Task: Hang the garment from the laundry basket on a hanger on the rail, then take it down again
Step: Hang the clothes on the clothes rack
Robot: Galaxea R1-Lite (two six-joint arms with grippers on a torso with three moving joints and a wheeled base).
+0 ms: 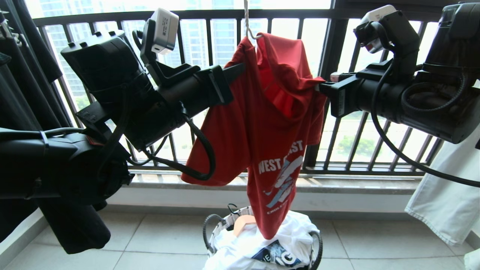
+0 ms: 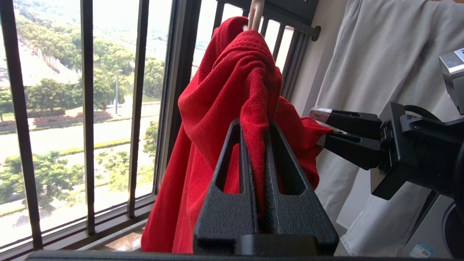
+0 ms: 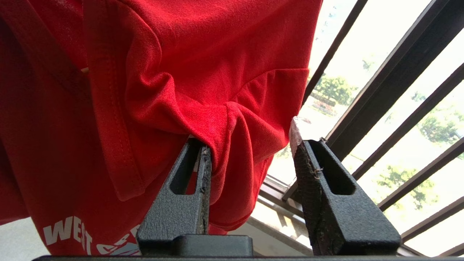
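The red garment point(image 1: 262, 123) hangs bunched from the hanger point(image 1: 248, 26), whose thin white hook runs up out of the picture; the rail is out of view. My left gripper point(image 1: 240, 69) is shut on a fold of the garment's shoulder point(image 2: 224, 90), the fabric pinched between its fingers point(image 2: 255, 125). At the opposite shoulder my right gripper point(image 1: 318, 88) stands open; the cloth point(image 3: 203, 54) sags between its fingers point(image 3: 248, 134) and touches only one. Below, the garment's hem hangs free above the laundry basket point(image 1: 205, 228).
A white printed garment point(image 1: 262, 243) and an orange hanger piece point(image 1: 243, 223) lie in the basket. The dark barred window railing point(image 1: 330, 48) runs close behind. White cloth point(image 1: 446, 195) hangs at the right, black clothing point(image 1: 22, 93) at the left.
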